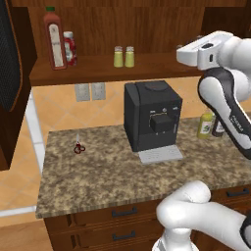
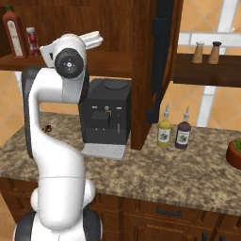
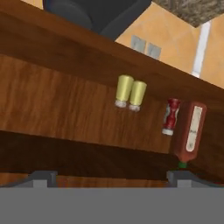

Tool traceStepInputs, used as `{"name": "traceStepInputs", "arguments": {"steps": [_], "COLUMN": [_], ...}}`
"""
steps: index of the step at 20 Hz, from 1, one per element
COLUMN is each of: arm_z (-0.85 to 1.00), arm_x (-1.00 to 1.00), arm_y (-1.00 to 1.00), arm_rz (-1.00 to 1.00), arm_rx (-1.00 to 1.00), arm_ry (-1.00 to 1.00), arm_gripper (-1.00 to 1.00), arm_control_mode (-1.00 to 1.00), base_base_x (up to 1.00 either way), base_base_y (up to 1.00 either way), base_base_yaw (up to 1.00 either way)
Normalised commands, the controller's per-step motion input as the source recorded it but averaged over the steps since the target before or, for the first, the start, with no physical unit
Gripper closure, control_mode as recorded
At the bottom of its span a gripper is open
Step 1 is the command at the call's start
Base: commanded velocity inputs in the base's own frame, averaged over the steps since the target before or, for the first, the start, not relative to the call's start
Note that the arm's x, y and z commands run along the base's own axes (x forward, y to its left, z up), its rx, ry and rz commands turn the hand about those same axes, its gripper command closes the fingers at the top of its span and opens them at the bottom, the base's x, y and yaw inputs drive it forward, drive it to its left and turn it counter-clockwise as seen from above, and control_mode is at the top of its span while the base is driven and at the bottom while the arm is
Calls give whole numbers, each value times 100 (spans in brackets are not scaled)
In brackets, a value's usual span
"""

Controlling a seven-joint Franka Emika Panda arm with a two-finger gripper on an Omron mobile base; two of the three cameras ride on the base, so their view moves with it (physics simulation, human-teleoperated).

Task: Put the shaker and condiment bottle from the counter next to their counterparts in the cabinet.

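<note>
1. The arm (image 1: 196, 215) rises from the bottom of both base views, nearest the cameras, and bends up to the level of the cabinet shelf (image 1: 157, 66).
2. In the hand view the gripper (image 3: 111, 177) has its two tips wide apart at the bottom edge, with nothing between them.
3. The gripper faces the cabinet (image 3: 52, 100), and this view is rolled, so the things on the shelf hang cap-down.
4. Two shakers stand on the shelf, touching or almost so: one shaker (image 1: 118, 57) and its twin (image 1: 129, 57), both upright near the middle of the shelf.
5. At the shelf's left end stands the tall bottle (image 1: 54, 39), red with a green cap.
6. The short bottle (image 1: 69, 48), red with a white cap, stands just beside the tall one, on its right in the left base view, slightly behind.
7. All four containers are inside the cabinet, the bottle pair well apart from the shaker pair.
8. Below the shelf, on the counter (image 1: 88, 171), sits a black coffee machine (image 1: 152, 115).
9. Small red scissors (image 1: 79, 147) lie on the counter to its left.
10. A yellow squeeze bottle (image 2: 164, 128) and a dark one (image 2: 183, 132) stand side by side on the counter past the cabinet's side wall.
11. Two pepper mills (image 2: 207, 52) stand on a separate shelf to the right, and a red pot (image 2: 234, 153) sits at the counter's right edge.
</note>
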Motion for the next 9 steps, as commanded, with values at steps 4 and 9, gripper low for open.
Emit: {"name": "traceStepInputs", "arguments": {"steps": [4,9], "arm_z": [90,56], "arm_x": [-100,-100], "arm_y": [-99,-100], "arm_rz": [-20,-18], "arm_rx": [-11,-10], "arm_ry": [12,1], "arm_gripper": [-100,-100], "arm_control_mode": [-100,-100], "base_base_x": [0,0], "base_base_y": [0,0], "base_base_yaw": [0,0]}}
